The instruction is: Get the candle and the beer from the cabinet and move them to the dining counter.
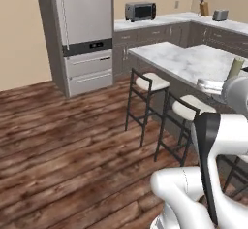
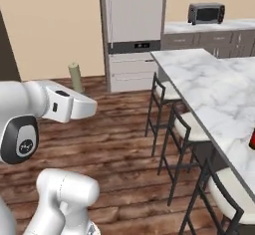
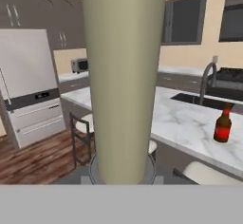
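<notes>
The beer (image 3: 223, 126) carries a red label around its body; no lettering on it can be read; it stands upright on the dining counter (image 3: 185, 128), alone on the marble, on the counter side nearer the stools, with the black sink basin (image 3: 204, 101) and its curved tap (image 3: 207, 78) behind it; in the right base view a sliver of the bottle (image 2: 252, 140) shows at the picture's edge, on the counter (image 2: 209, 87).

The candle (image 3: 124, 76) stands right in front of the hand camera, upright, its round dark holder base (image 3: 95, 171) at the bottom; the gripper is closed on it, though the fingertips themselves cannot be made out; in the right base view the candle (image 2: 75, 77) rises above the white hand, off the counter and on its stool side; in the left base view its olive tip (image 1: 236, 68) stands over the counter's (image 1: 179, 60) near edge.

The fridge (image 1: 85, 34) has a small dark display panel, its characters too small to read; a toaster oven (image 1: 140, 11) sits on the back worktop beyond the counter; cream-cushioned stools (image 1: 151, 81) line the counter's overhang; no container shows any contents.
</notes>
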You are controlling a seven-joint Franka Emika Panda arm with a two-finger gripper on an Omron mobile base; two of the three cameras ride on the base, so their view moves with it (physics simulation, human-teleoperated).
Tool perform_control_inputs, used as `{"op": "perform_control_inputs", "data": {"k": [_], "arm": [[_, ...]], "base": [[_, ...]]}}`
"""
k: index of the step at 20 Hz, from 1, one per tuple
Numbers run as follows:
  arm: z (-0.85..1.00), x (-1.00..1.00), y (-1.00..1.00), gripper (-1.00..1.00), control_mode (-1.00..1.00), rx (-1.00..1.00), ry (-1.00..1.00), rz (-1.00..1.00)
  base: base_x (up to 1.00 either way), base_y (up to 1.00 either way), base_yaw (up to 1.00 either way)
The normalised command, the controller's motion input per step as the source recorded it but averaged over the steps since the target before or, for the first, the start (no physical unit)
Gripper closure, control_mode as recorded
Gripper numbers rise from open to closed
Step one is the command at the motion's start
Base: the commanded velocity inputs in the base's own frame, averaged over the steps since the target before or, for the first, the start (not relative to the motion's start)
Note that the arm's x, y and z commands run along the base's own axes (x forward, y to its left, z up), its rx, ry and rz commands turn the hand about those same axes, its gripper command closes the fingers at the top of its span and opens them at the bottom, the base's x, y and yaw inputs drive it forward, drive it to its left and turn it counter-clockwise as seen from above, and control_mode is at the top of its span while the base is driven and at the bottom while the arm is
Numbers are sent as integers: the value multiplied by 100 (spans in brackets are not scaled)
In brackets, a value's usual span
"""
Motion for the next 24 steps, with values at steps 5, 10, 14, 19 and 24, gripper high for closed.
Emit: {"op": "perform_control_inputs", "data": {"k": [5,10,14,19,24], "arm": [[0,0,0,100,100,0,0,0],[0,0,0,100,100,0,0,0],[0,0,0,100,100,0,0,0],[0,0,0,100,100,0,0,0],[0,0,0,100,100,0,0,0]], "base": [[54,25,-44],[56,33,-48],[57,35,-48],[60,29,-46],[61,39,-47]]}}
